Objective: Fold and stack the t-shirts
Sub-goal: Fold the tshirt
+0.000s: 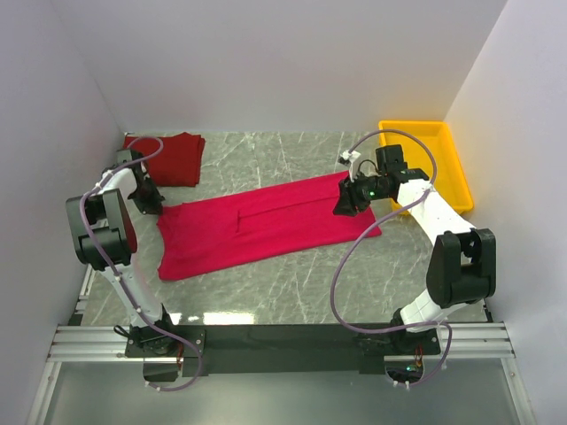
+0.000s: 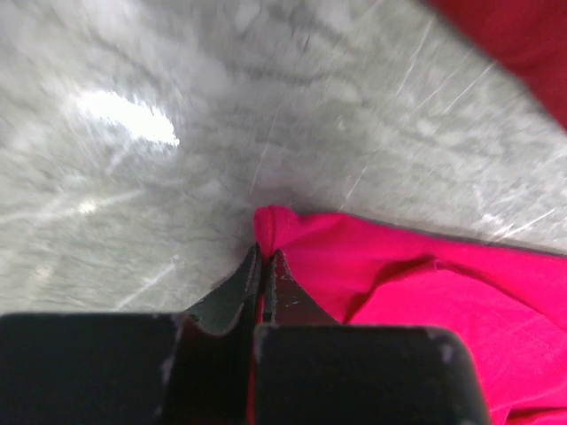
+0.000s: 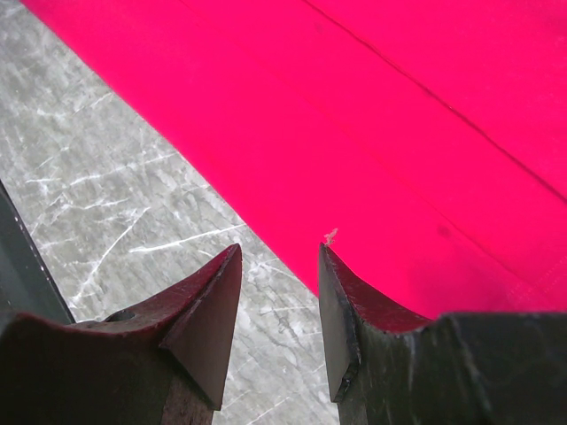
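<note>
The bright crimson t-shirt [image 1: 266,226] lies as a long folded strip across the middle of the table. A darker red t-shirt [image 1: 173,158] sits folded at the back left. My left gripper [image 1: 152,207] is at the strip's back-left corner. In the left wrist view the left gripper [image 2: 266,257] is shut on that pinched corner of crimson cloth [image 2: 425,283]. My right gripper [image 1: 345,204] hovers over the strip's right end. In the right wrist view the right gripper [image 3: 279,252] stands open astride the crimson shirt's [image 3: 399,133] edge, with nothing between its fingers.
A yellow tray [image 1: 454,168] stands at the back right, just beyond the right arm. White walls close in the table on three sides. The darker shirt's edge [image 2: 523,35] lies close behind the left gripper. Marble tabletop [image 1: 292,288] shows in front of the strip.
</note>
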Robot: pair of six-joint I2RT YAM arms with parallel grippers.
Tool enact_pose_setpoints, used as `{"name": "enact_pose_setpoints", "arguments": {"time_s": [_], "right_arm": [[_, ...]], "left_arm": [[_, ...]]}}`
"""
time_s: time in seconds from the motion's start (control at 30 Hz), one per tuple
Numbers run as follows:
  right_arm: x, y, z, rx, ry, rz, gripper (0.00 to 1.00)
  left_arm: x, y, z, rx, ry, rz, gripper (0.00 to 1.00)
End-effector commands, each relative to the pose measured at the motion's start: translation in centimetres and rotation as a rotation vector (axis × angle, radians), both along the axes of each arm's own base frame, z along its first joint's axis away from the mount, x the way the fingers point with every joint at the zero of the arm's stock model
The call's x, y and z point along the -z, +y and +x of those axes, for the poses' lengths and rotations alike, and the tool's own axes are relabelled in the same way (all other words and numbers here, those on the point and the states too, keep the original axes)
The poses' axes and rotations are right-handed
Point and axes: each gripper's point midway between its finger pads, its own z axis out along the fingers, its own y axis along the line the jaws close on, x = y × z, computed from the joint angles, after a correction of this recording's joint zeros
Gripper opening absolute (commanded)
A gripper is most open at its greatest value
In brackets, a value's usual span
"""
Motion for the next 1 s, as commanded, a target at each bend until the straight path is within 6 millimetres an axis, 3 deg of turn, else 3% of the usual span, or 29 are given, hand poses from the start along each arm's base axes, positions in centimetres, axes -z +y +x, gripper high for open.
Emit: {"name": "enact_pose_setpoints", "arguments": {"time_s": [0.0, 0.17, 0.43, 0.9, 0.97], "right_arm": [[-1.7, 0.0, 0.9, -0.004, -0.06, 0.005, 0.47], [-1.5, 0.0, 1.3, -0.005, -0.056, 0.0, 0.47], [-1.1, -0.1, 2.0, -0.008, -0.046, -0.014, 0.47], [-0.4, -0.2, 2.5, -0.002, -0.034, -0.021, 0.47], [-0.2, -0.2, 2.6, 0.002, -0.027, -0.019, 0.47]], "left_arm": [[-4.6, 1.2, 3.2, 0.051, -0.147, 0.111, 0.01], [-7.2, 1.6, 5.4, 0.11, -0.215, 0.235, 0.01], [-9.8, 0.3, 8.7, 0.195, -0.309, 0.335, 0.01], [-12.4, -1.4, 14.4, 0.309, -0.399, 0.415, 0.01], [-11.5, -1.7, 15.2, 0.312, -0.393, 0.4, 0.01]]}}
